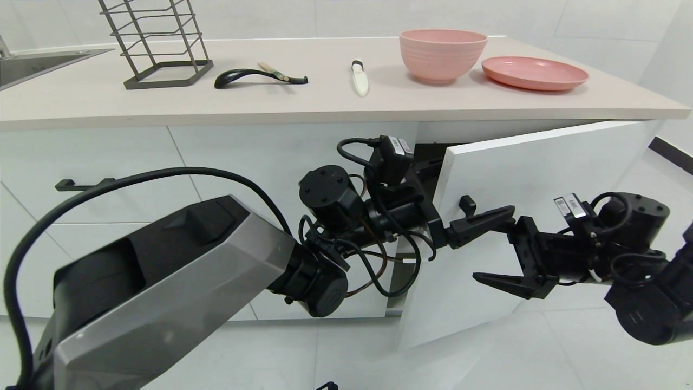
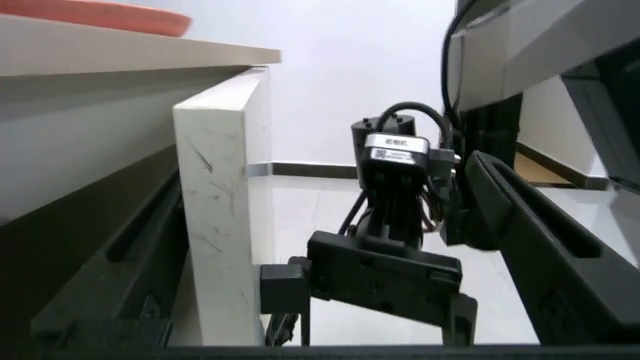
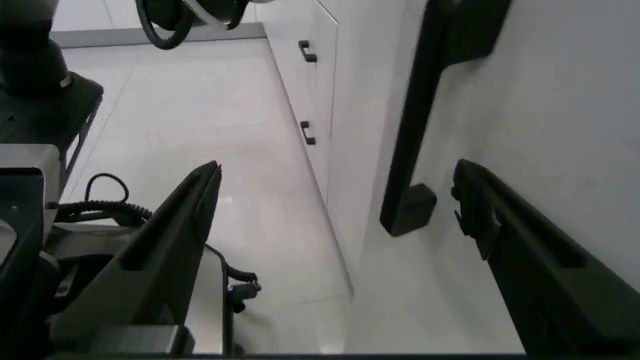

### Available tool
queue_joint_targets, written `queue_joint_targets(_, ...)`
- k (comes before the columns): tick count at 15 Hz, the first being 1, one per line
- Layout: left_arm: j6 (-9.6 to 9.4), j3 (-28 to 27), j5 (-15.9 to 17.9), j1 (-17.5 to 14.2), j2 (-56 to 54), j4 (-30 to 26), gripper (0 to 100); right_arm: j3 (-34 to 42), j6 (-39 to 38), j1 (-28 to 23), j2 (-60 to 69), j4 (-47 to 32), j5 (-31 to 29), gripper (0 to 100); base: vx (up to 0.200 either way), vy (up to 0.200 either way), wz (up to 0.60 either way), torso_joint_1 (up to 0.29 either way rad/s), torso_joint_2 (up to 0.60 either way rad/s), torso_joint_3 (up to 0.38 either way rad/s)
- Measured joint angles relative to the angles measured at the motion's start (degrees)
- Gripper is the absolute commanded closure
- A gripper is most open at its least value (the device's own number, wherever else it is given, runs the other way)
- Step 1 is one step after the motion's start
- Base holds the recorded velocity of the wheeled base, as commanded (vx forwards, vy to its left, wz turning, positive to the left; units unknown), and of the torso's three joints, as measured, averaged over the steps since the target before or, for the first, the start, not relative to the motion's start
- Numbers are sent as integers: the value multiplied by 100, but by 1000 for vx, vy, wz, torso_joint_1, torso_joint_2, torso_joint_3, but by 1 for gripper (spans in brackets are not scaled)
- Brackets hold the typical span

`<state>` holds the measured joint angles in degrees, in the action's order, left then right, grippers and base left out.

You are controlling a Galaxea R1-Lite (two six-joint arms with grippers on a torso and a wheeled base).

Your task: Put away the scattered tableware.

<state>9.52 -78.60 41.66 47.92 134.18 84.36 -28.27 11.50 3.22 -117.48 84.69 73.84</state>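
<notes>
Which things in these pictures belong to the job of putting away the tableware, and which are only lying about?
Belong to the job: pink bowl, pink plate, black spoon, chopsticks, white utensil, open cabinet door, right gripper.
Only there: wire rack (perhaps), sink, countertop.

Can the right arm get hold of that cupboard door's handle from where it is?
Probably yes: the right gripper is open close to the handle on the cupboard door, with nothing between them.
</notes>
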Motion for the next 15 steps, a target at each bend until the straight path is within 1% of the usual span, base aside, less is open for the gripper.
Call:
queue_joint_targets(5, 7, -24, 63, 89, 13, -11, 0, 1080, 98, -608, 1147, 22, -11, 0, 0, 0, 0, 0, 0, 0)
queue_joint_targets(8, 7, -24, -35, 45, 13, -15, 0, 1747, 167, -691, 2196, 24, 23, 0, 0, 0, 0, 0, 0, 0)
queue_joint_targets(11, 5, -17, -49, 54, 18, -28, 0, 2263, 222, -694, 3304, 24, -40, 0, 0, 0, 0, 0, 0, 0)
queue_joint_targets(12, 2, -9, -52, 52, 27, -20, 0, 2364, 251, -680, 3643, 20, -210, 0, 0, 0, 0, 0, 0, 0)
queue_joint_targets(13, 2, 9, -72, 56, 35, -13, 0, 2444, 282, -639, 4033, 16, -514, 0, 0, 0, 0, 0, 0, 0)
queue_joint_targets(15, -5, 24, -246, 113, 66, -9, 0, 2521, 300, -508, 4742, -30, -1204, 0, 0, 0, 0, 0, 0, 0)
